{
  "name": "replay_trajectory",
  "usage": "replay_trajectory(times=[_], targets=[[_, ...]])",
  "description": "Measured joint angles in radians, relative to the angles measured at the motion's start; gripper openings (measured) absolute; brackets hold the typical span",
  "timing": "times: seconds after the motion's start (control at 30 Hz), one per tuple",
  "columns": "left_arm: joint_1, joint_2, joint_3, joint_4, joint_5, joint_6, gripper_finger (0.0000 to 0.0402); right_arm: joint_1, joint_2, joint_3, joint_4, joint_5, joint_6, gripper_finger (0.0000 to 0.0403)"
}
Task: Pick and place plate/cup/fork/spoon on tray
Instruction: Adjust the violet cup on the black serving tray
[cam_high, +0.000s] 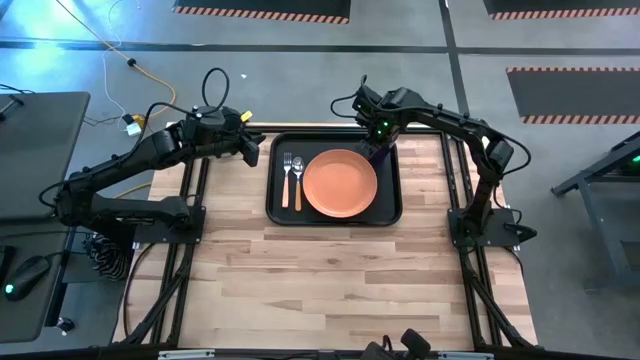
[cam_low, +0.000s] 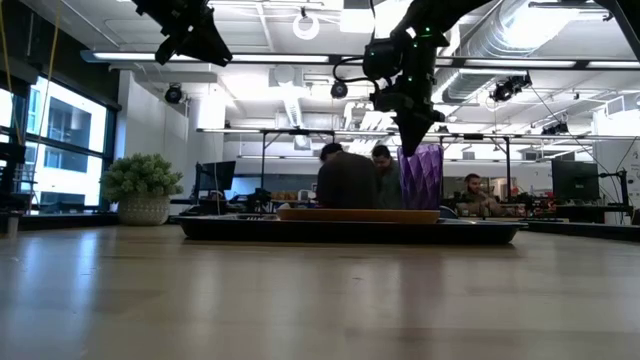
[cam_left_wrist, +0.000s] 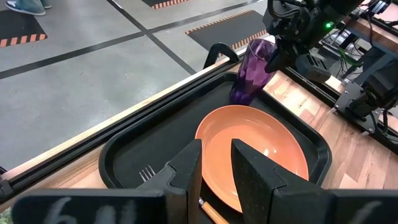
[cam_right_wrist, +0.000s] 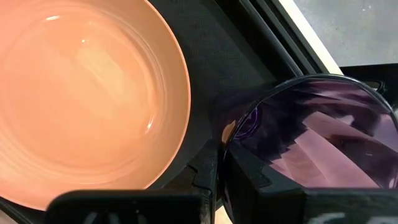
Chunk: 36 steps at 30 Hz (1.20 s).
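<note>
The right end effector (cam_high: 381, 143) is over the far right corner of the tray (cam_high: 275, 212), and it has the cup (cam_left_wrist: 254, 70) pinched at the rim, one finger inside and one outside. In the right wrist view the purple wall of the cup (cam_right_wrist: 323, 134) sits right between the dark fingers (cam_right_wrist: 249, 168). From the low view the cup (cam_low: 420, 176) stands upright with its base down at the tray (cam_low: 240, 229), though whether it touches the tray floor is hard to tell.

The plate (cam_high: 340, 183) lies flat in the middle of the tray, just beside the cup and not touching it in the left wrist view. Left of the plate, the fork (cam_high: 287, 176) and the spoon (cam_high: 297, 180) lie side by side on the tray, handles pointing toward the near edge.

The left end effector (cam_high: 254, 148) hangs just off the tray's far left corner, above the tabletop (cam_high: 320, 280). Its fingers (cam_left_wrist: 186, 165) stand a narrow gap apart, with nothing between them.

People sit in the room beyond (cam_low: 345, 180).
</note>
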Motion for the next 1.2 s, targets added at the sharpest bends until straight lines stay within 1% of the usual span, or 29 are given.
replay_trajectory(times=[0.7, 0.93, 1.2], targets=[[0.000, 0.000, 0.000, 0.002, 0.000, 0.000, 0.0076, 0.000, 0.000, 0.000, -0.010, -0.004, 0.009, 0.0017], [0.000, 0.000, 0.000, 0.002, 0.000, 0.000, 0.0076, 0.000, 0.000, 0.000, -0.011, 0.023, 0.008, 0.0017], [0.000, 0.000, 0.000, 0.002, 0.000, 0.000, 0.0076, 0.002, 0.000, 0.000, -0.011, 0.023, 0.008, 0.0017]])
